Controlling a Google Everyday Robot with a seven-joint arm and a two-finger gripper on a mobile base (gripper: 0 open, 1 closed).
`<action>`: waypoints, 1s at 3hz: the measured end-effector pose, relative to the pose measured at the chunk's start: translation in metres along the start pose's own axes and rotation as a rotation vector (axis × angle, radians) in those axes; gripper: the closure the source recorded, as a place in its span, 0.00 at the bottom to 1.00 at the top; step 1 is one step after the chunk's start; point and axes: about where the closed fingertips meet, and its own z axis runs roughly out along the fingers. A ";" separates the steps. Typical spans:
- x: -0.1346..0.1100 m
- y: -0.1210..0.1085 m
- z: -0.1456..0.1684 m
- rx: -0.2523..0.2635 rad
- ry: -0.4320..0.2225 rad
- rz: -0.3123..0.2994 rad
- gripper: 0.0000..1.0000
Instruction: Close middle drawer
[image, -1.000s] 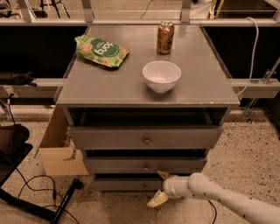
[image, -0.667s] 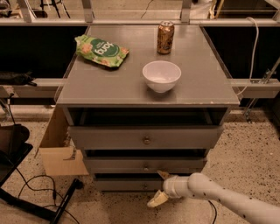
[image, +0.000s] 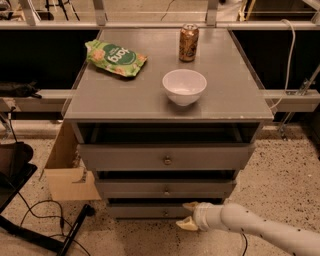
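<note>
On the cabinet top (image: 125, 102), the bag (image: 115, 57) lies back left, the can (image: 188, 42) stands behind the bowl (image: 184, 86). Of 3 drawers, the middle drawer (image: 165, 189) sits between the top drawer (image: 165, 157) and the lowest drawer (image: 142, 211). The gripper (image: 186, 215) is before the lowest drawer. A cardboard box (image: 67, 175) stands left of the cabinet.

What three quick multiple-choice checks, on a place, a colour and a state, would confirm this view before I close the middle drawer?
1. Where is the gripper?
A) raised high at the back
B) low, by the bottom drawer front
C) far left on the floor

2. What colour is the bowl?
A) white
B) green
C) brown

3. How does the can stand?
A) on its side
B) upright
C) crushed flat

Answers: 1 B, it sits below the middle drawer; 2 A, plain white all over; 3 B, its top faces up.
</note>
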 end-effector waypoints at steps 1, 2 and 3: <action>-0.003 0.000 -0.044 0.080 0.094 -0.037 0.66; -0.014 -0.003 -0.099 0.185 0.196 0.009 0.97; -0.027 -0.027 -0.153 0.338 0.257 0.004 1.00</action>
